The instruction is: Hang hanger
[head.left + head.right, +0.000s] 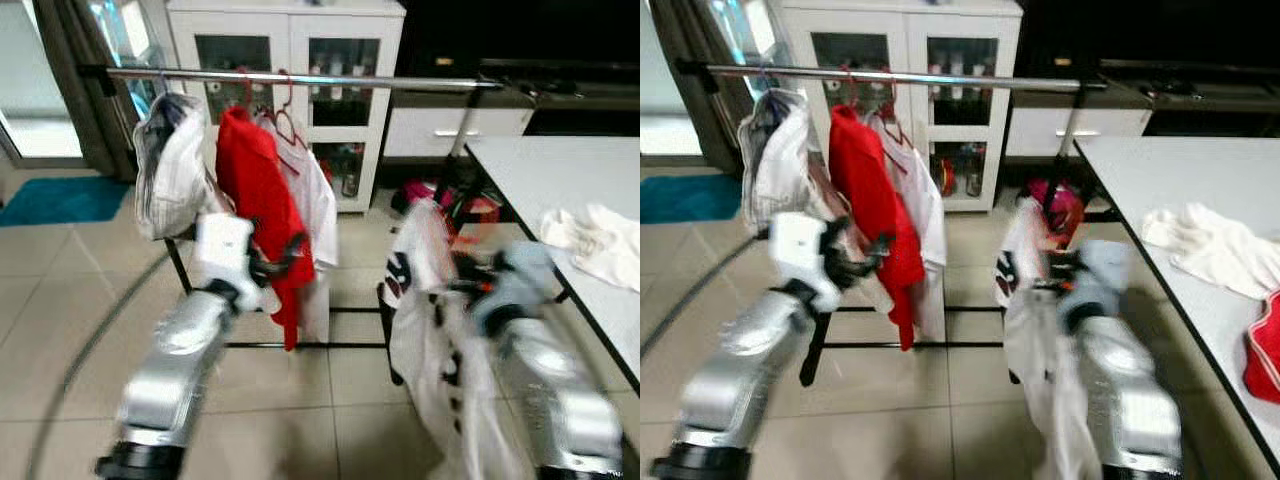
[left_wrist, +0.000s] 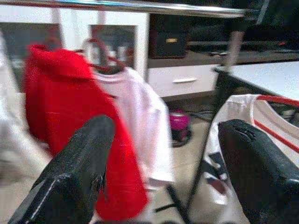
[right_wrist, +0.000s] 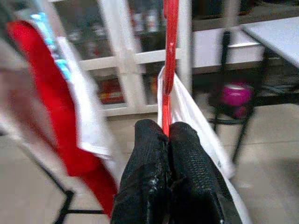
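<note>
A silver clothes rail (image 1: 300, 78) stands ahead with a striped garment (image 1: 170, 165), a red shirt (image 1: 255, 190) and a white shirt (image 1: 315, 200) hanging from it. My right gripper (image 3: 167, 140) is shut on a red hanger (image 3: 169, 60) that carries a white printed shirt (image 1: 430, 330); it is held low, to the right of the hung clothes and below the rail. My left gripper (image 2: 163, 154) is open with nothing between its fingers, raised in front of the red shirt.
A white table (image 1: 570, 180) runs along the right with a crumpled white cloth (image 1: 595, 240) and a red cloth (image 1: 1265, 350) on it. A white glass-door cabinet (image 1: 290, 60) stands behind the rail. A pink object (image 1: 1055, 205) lies on the tiled floor.
</note>
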Robot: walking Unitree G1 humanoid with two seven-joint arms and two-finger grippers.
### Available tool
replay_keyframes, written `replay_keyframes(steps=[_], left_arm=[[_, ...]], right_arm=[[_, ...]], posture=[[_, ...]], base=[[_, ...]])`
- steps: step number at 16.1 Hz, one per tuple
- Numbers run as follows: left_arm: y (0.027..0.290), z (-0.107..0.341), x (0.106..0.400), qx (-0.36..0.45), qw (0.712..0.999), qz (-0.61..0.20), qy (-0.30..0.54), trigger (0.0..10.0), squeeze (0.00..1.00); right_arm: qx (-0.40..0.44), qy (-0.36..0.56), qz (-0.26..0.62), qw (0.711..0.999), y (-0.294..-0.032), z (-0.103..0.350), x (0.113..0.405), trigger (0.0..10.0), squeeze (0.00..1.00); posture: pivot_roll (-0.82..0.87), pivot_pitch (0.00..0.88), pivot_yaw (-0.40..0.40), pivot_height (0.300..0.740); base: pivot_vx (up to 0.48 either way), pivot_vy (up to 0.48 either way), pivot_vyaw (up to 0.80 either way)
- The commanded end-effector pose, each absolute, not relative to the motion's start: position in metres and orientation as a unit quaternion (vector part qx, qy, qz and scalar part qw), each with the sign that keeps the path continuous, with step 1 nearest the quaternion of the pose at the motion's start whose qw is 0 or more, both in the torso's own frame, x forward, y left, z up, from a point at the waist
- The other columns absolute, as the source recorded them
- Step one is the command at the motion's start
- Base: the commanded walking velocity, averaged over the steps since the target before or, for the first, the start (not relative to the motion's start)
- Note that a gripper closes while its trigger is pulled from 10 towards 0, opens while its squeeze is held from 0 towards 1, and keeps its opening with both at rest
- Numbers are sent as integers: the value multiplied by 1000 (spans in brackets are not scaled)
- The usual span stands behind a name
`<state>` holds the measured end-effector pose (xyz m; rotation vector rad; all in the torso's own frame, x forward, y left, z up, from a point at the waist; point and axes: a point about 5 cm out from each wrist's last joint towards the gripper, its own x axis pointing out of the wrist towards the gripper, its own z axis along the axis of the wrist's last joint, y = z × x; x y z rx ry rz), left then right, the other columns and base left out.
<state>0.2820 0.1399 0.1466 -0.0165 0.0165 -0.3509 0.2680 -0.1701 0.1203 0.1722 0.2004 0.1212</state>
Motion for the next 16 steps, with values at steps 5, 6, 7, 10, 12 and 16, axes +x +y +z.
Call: replay_keyframes(steps=[5, 6, 7, 10, 12, 16], left_arm=[[133, 149, 282, -6, 983, -183, 4, 10000, 0], [133, 148, 281, -5, 983, -184, 5, 10000, 0], [133, 148, 281, -4, 983, -185, 5, 10000, 0], [132, 149, 282, -2, 982, -187, 5, 10000, 0], [131, 149, 281, -2, 982, -189, 5, 10000, 0], [130, 149, 280, 0, 981, -193, 5, 10000, 0]], right_arm=[[78, 75, 62, 992, -175, 130, 271, 10000, 0], [78, 74, 64, 992, -175, 130, 272, 10000, 0], [77, 73, 64, 992, -175, 130, 272, 10000, 0], [79, 67, 60, 993, -176, 132, 274, 10000, 0], [80, 66, 57, 993, -177, 133, 274, 10000, 0], [69, 58, 65, 994, -176, 136, 277, 10000, 0]], posture=[[-88, 3, -8, 740], [-87, 5, -12, 740], [-87, 4, -12, 740], [-86, 3, -10, 740], [-85, 7, -14, 740], [-85, 8, -15, 740]], base=[[320, 0, 0], [322, 0, 0], [319, 0, 0], [319, 0, 0], [319, 0, 0], [319, 0, 0]])
